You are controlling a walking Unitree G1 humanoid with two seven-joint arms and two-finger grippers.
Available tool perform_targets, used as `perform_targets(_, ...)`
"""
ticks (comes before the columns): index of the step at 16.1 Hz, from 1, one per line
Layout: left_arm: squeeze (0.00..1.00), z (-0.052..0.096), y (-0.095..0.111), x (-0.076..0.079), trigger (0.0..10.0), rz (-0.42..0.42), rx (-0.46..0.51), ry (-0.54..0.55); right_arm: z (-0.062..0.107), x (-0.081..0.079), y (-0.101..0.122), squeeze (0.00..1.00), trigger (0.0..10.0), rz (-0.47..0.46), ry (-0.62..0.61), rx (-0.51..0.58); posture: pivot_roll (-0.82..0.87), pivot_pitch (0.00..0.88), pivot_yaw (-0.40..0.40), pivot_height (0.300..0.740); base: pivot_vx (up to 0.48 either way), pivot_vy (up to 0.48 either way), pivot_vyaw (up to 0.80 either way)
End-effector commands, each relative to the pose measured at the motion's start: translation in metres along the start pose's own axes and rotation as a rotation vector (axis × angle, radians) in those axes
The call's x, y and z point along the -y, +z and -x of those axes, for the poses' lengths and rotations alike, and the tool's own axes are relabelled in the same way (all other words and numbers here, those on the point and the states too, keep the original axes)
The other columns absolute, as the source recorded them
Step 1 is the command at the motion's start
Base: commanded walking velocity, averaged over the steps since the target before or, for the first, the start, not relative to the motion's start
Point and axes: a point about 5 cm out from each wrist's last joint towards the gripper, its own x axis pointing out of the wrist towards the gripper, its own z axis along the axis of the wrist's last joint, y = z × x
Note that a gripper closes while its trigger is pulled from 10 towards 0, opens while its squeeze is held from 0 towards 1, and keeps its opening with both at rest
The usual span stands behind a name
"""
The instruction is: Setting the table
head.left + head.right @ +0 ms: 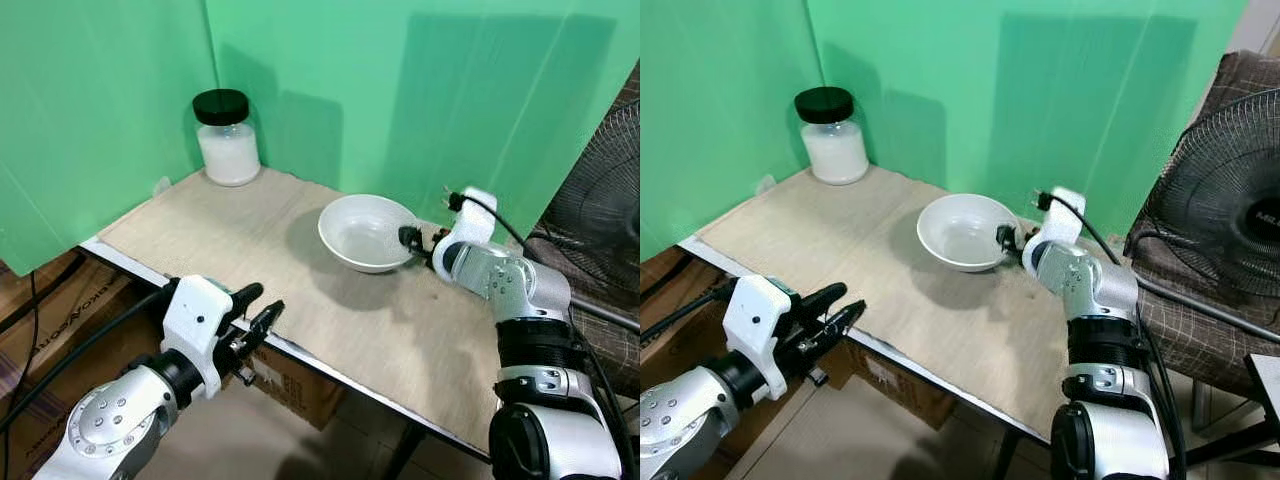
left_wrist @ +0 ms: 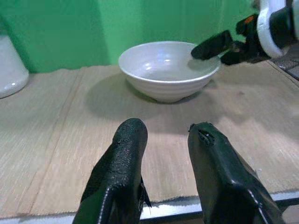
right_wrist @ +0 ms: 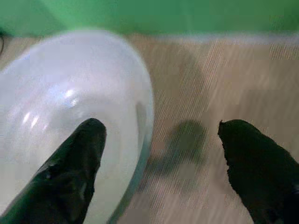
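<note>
Two grippers are at work around one white bowl (image 1: 366, 232), taken here as the landmark. Nearest, short of the bowl at the table's (image 1: 300, 300) front edge, the left gripper (image 1: 256, 313) is held with fingers parted and empty. At the bowl's right rim the right gripper (image 3: 156, 163) is spread, one finger inside, one outside, not closed. Beyond the bowl, a black-lidded jar (image 1: 227, 138) of white contents stands in the back corner. Little setting appears done: the bowl seems yet to be placed.
</note>
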Motion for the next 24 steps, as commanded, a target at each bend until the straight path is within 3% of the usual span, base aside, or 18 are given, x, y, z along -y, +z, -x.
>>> perform_targets(1, 0.0, 0.001, 0.003, 0.002, 10.0, -0.011, 0.013, -0.019, 0.001, -0.005, 0.004, 0.0, 1.9, -0.019, 0.018, -0.011, -0.04, 0.004, -0.001, 0.74, 0.0, 0.0, 0.0)
perform_targets(2, 0.0, 0.001, 0.003, 0.003, 10.0, -0.013, 0.012, -0.027, 0.001, -0.006, -0.002, 0.0, 0.0, -0.064, 0.026, -0.069, -0.04, 0.006, 0.0, 0.74, 0.0, 0.0, 0.0)
perform_targets(15, 0.0, -0.003, 0.005, 0.005, 10.0, -0.013, 0.032, -0.059, -0.003, -0.007, -0.006, 0.0, 0.0, -0.266, 0.041, -0.11, -0.03, 0.0, -0.002, 0.74, 0.0, 0.0, 0.0)
perform_targets(24, 0.0, 0.001, -0.001, 0.009, 10.0, 0.042, 0.039, -0.126, -0.004, -0.009, -0.011, 0.0, 0.0, -0.321, 0.044, -0.123, -0.03, 0.0, -0.009, 0.74, 0.0, 0.0, 0.0)
